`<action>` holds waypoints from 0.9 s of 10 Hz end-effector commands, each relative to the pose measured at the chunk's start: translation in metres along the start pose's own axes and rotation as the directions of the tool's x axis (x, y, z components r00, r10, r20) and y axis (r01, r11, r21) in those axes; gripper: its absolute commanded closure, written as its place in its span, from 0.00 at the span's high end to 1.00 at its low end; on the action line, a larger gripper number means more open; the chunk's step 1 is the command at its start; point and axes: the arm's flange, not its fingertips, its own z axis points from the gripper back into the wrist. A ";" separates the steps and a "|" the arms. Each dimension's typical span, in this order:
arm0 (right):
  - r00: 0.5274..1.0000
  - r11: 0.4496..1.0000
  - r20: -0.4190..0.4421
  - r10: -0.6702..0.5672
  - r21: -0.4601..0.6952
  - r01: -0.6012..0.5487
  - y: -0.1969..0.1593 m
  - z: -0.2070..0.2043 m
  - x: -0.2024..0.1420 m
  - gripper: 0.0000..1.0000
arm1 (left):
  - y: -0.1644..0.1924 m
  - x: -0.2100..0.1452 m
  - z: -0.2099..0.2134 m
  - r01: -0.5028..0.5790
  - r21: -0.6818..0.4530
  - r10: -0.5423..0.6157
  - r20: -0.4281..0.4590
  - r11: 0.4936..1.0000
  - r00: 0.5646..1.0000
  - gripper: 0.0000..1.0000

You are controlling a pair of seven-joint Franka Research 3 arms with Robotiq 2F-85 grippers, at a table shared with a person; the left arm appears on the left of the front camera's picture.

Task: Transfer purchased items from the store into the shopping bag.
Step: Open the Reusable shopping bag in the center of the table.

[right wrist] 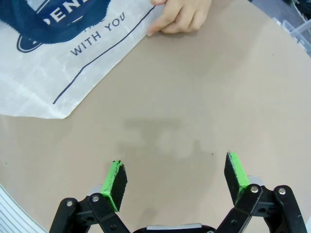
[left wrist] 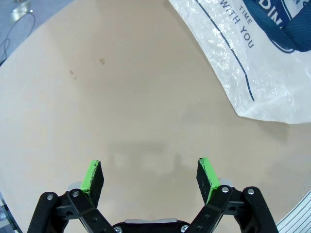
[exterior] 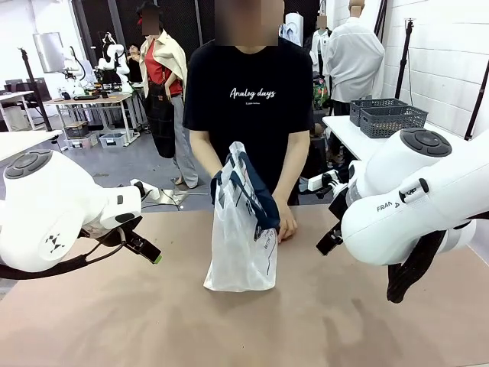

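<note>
Translucent whitish plastic, the shopping bag [exterior: 243,237] stands mid-table between both arms, a person's hand [right wrist: 181,17] touching its edge. The left gripper [left wrist: 150,178] and right gripper [right wrist: 175,180] hover over bare table [left wrist: 121,107] beside it, jaws wide and empty.

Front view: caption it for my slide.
Person holds the shopping bag upright on the table, left gripper and right gripper open alongside.

You had a whitish translucent bag [exterior: 241,252] with navy handles [exterior: 260,200] and navy lettering [left wrist: 238,30] on a plain tan table [exterior: 114,329]. The left gripper [left wrist: 149,167] and right gripper [right wrist: 175,165] were black with green pads [left wrist: 91,174]. The person's shirt [exterior: 244,115] was black with white print.
</note>
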 end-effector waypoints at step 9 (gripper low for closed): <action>1.000 1.000 0.000 0.000 0.000 0.000 0.000 0.000 0.000 1.00 | 0.001 0.000 0.000 -0.003 0.000 0.003 0.000 1.000 1.000 1.00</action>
